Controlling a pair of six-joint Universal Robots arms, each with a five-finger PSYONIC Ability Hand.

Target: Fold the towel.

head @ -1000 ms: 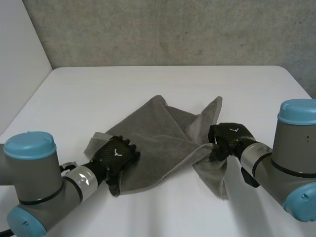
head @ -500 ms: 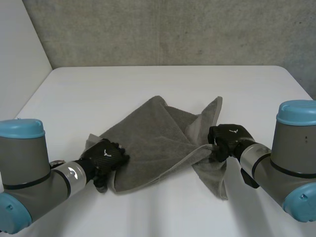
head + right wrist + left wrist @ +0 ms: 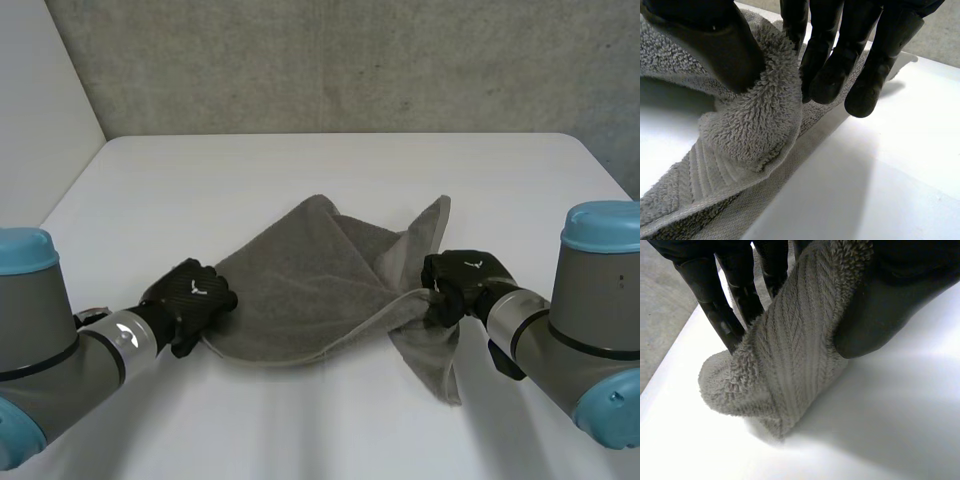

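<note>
On the tabletop (image 3: 300, 170) the towel (image 3: 300, 290) lies rumpled; my left hand (image 3: 190, 295) pinches its left corner between fingers (image 3: 710, 295) and thumb, my right hand (image 3: 462, 280) pinches its bunched right edge. Grasping looks done; next I'd lift both ends and fold them over.

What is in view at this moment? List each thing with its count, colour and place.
towel: 1, grey, rumpled and partly folded over itself, lying mid-table between the two hands
table: 1, white, under the towel
wall: 1, grey and rough, behind the table's far edge
arms: 2, grey with light-blue caps, one at each near side of the table
left hand: 1, black, at the towel's near left corner, pinching the cloth between thumb and fingers
right hand: 1, black, at the bunched right side of the towel, pinching a fold between thumb and fingers
</note>
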